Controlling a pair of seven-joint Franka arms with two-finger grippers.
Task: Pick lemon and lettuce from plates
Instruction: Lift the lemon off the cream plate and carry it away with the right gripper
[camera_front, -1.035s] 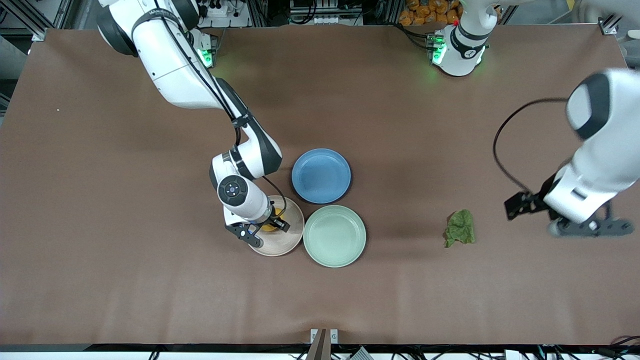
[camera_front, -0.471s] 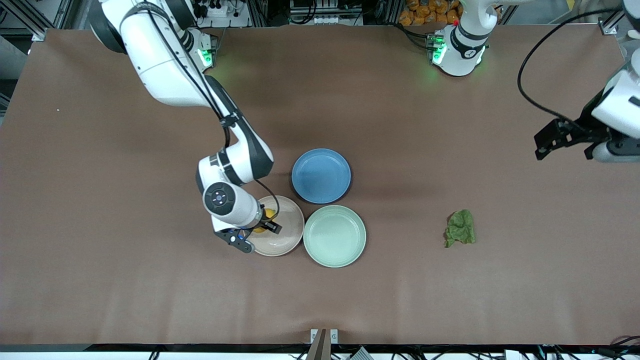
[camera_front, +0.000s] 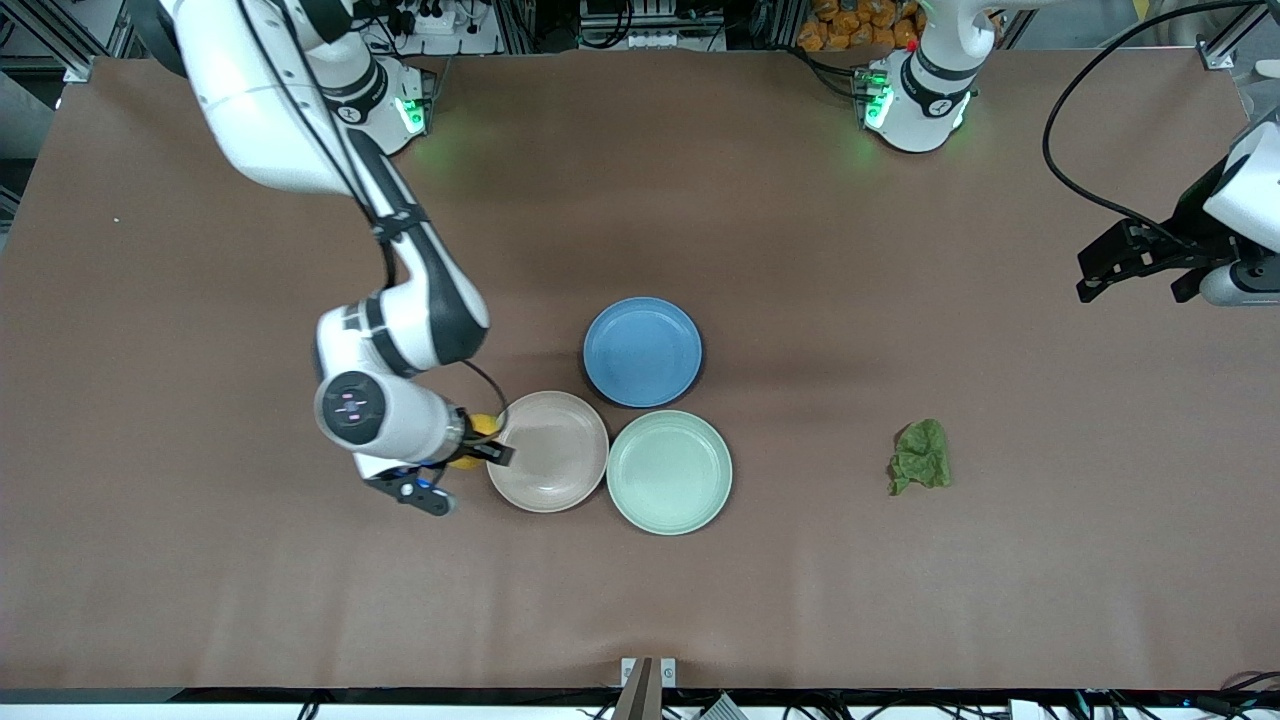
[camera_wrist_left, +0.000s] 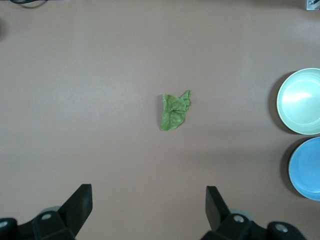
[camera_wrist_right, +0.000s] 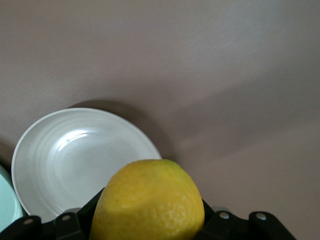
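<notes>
Lemon (camera_front: 470, 440) beside pink plate (camera_front: 548, 452)

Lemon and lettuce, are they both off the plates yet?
Nearly. The lettuce lies on the table, off the green plate. The right gripper has its jaws shut on the lemon, lifted just past the pink plate's rim. The left gripper waits open at its end of the table. Left: set the lemon down.
</notes>
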